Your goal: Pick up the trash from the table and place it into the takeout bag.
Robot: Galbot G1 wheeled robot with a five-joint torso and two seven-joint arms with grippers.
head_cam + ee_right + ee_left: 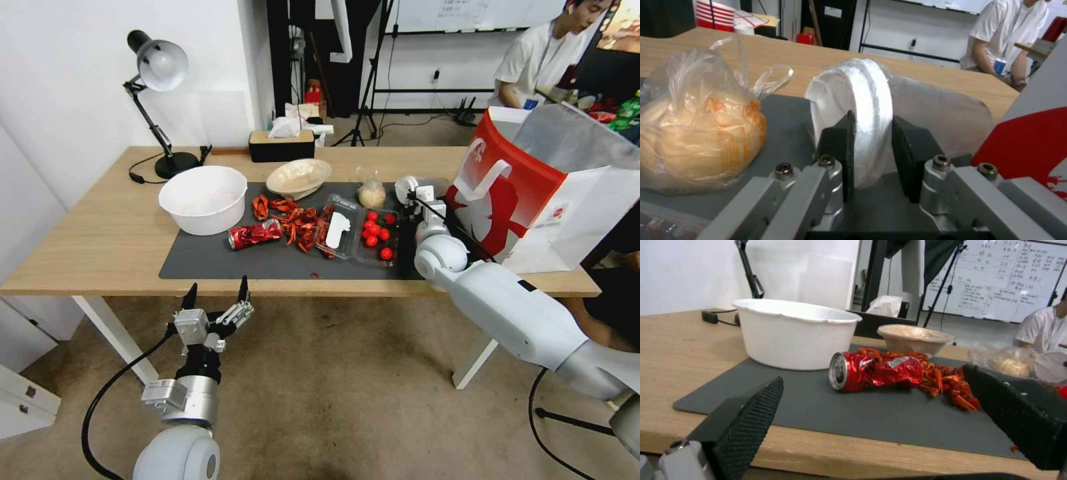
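clear plastic cup [889, 110] lies on its side on the surface's [100, 247] grey mat [267, 260], beside the takeout bag [533, 193]; the right claw [871, 160] pinches its white lid rim, likely for lifting. the left claw [217, 293] hangs open, empty, before the crushed can [871, 371]. the right wrist view reveals this grip.

Long light-wood table [93, 247] on white legs, dark grey mat [220, 260] laid across its middle. On bare wood at the far side: black desk lamp [157, 100] and dark tissue box [280, 145]. At the right end: takeout bag [533, 193], upright. On the mat: white bowl [203, 199], beige shallow bowl [298, 177], crushed red can [255, 234], red crayfish shells [297, 223], clear clamshell tray [360, 235] of cherry tomatoes, knotted clear bag [371, 193], clear plastic cup with white lid [862, 100] on its side.
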